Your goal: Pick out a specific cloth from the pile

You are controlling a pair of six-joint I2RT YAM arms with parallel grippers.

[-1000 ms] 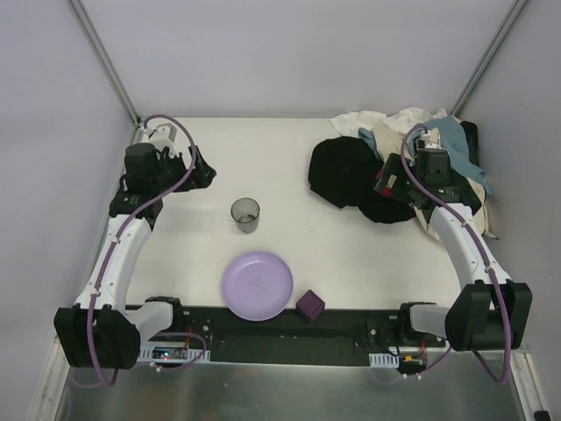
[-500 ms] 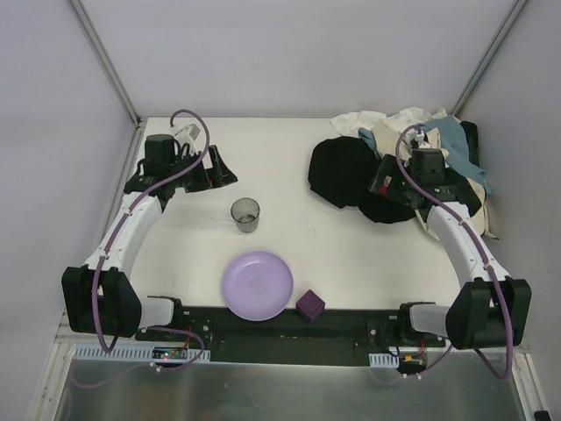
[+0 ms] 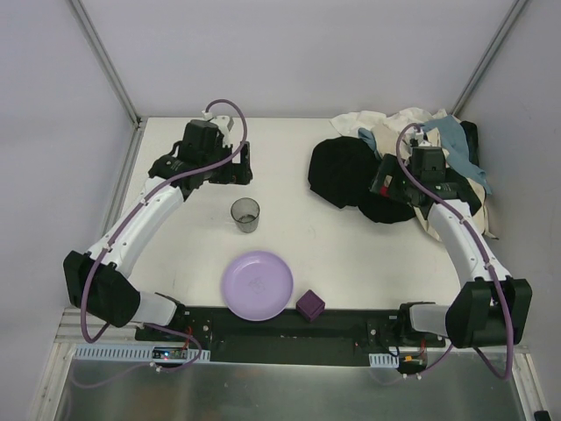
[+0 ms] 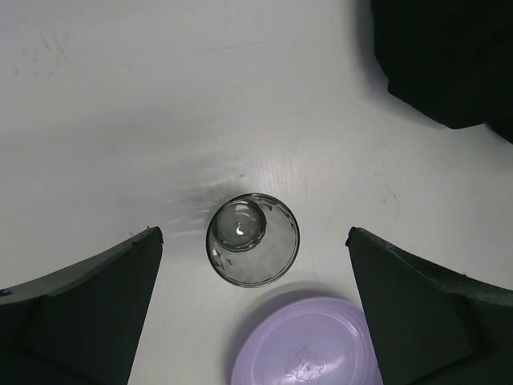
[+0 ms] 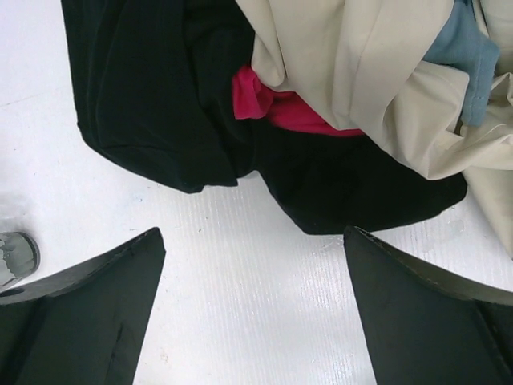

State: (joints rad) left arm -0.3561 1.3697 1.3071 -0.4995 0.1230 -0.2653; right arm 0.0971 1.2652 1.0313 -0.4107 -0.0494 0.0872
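Left hand (image 4: 252,234) first: my wrist feed shows both fingers spread wide with nothing between them. It hangs over the white surface (image 3: 298,237) on the far left side, well apart from the pile (image 3: 412,140). Through the gap I look down on the grey cup (image 3: 245,214), standing upright with its mouth up and untouched, and just nearer me the rim of the purple plate (image 3: 257,284). A small purple block (image 3: 309,305) sits beside the plate at the near edge.

My right hand (image 5: 252,233) is also fully open and holds nothing. It hovers at the near-left edge of the pile, over bare surface, with the clothes just ahead of its fingertips. From that wrist I see a broad black piece (image 3: 340,171) spilling out to the left, a second black piece (image 3: 386,209) lying along the near edge and running in under the beige garment (image 5: 353,56), a fold of red-pink fabric (image 5: 280,104) wedged between the black and the beige, and a bit of light blue fabric (image 5: 461,48) at the top right.

As for the cloth, I cannot tell which of the two black pieces it is; both look plain from here, and both lie at the pile's left and near edge, close to my right hand and not gripped by either hand.
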